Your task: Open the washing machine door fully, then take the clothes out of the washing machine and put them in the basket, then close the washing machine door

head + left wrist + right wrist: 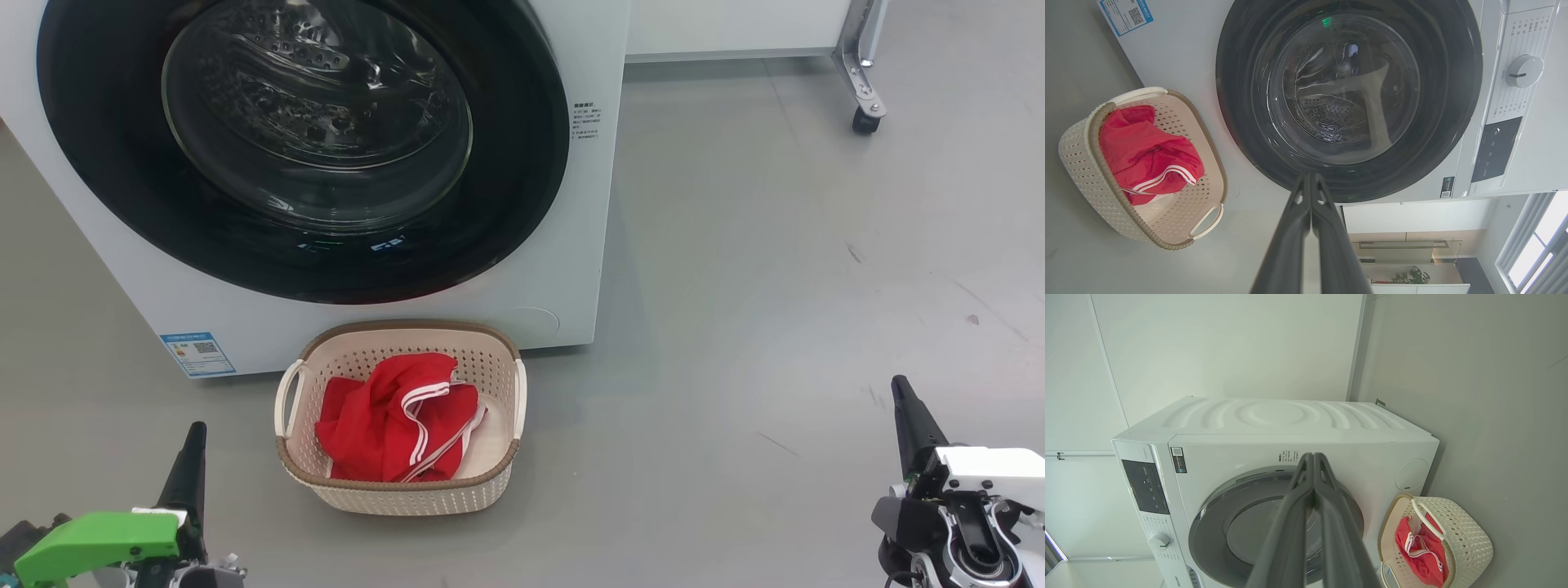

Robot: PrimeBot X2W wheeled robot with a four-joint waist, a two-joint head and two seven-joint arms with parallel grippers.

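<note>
The white washing machine [588,204] stands ahead with its round black-rimmed door [522,188] flush against the front; the steel drum shows through the glass. On the floor before it sits the cream basket [408,498], and red clothes [384,425] with white stripes lie inside it. My left gripper [194,441] is shut and empty at the lower left, left of the basket. Low at the right, well clear of the basket, my right gripper [900,392] is shut and empty too. The left wrist view has the door [1449,122], basket [1077,163] and clothes [1147,155].
Grey floor stretches to the right of the machine. A white cabinet on a metal leg with a caster [865,118] stands at the back right. A blue label [197,353] marks the machine's lower left corner; the control panel [1494,149] and dial [1524,71] are in the left wrist view.
</note>
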